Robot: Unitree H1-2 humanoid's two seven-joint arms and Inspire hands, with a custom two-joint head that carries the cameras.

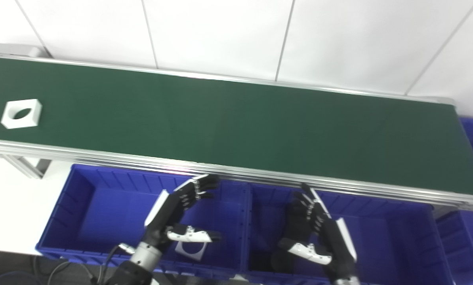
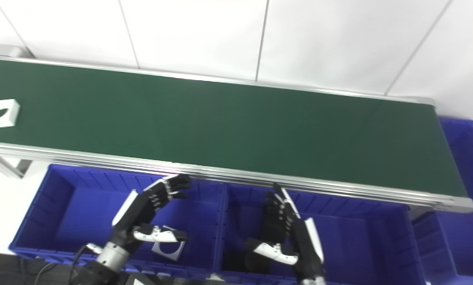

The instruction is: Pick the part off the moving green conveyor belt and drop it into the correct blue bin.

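A white square part with a round hole (image 1: pixel 21 113) lies at the left end of the long green belt (image 1: pixel 236 122). Both hands, left hand (image 1: pixel 179 215) and right hand (image 1: pixel 317 233), hang open and empty over the blue plastic bins (image 1: pixel 82 206).

Belt (image 1: pixel 236 118): dark green, silver rails. Part (image 1: pixel 21 113): white. Bins (image 1: pixel 102 206): saturated blue. Both hands, left (image 1: pixel 181 215) and right (image 1: pixel 319 237): black fingers, white plates. Piece in bin (image 1: pixel 192 249): white. Wall (image 1: pixel 236 31): white panels, grey seams.
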